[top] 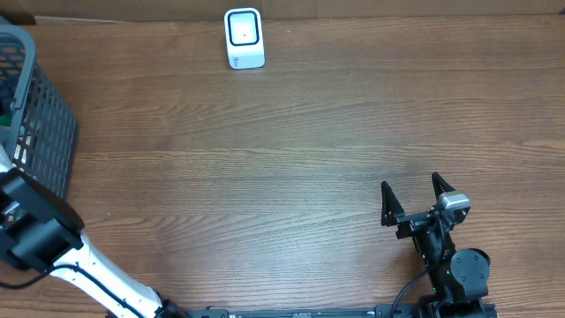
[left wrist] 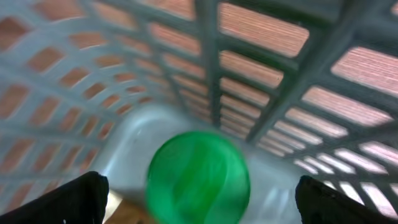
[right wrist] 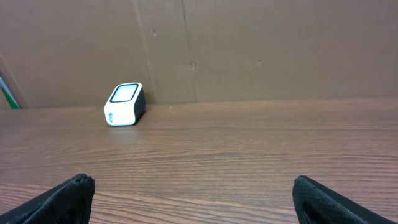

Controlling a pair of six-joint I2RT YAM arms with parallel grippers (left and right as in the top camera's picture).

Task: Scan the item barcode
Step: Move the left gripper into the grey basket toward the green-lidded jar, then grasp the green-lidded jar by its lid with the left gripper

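Setting: robotics lab bench staged as a shop checkout. Evidence: wood-grain table (top: 291,132) backed by plain cardboard wall (right wrist: 261,50); white countertop barcode scanner (top: 244,38) at far edge; grey plastic mesh shopping basket (top: 48,124) at left end; robot arm (top: 446,256) fixed at near edge, second arm (top: 97,269) beside basket

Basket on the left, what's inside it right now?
A round green item, blurred, shows inside the basket against its pale floor in the left wrist view. Its label and anything under or beside it cannot be seen.
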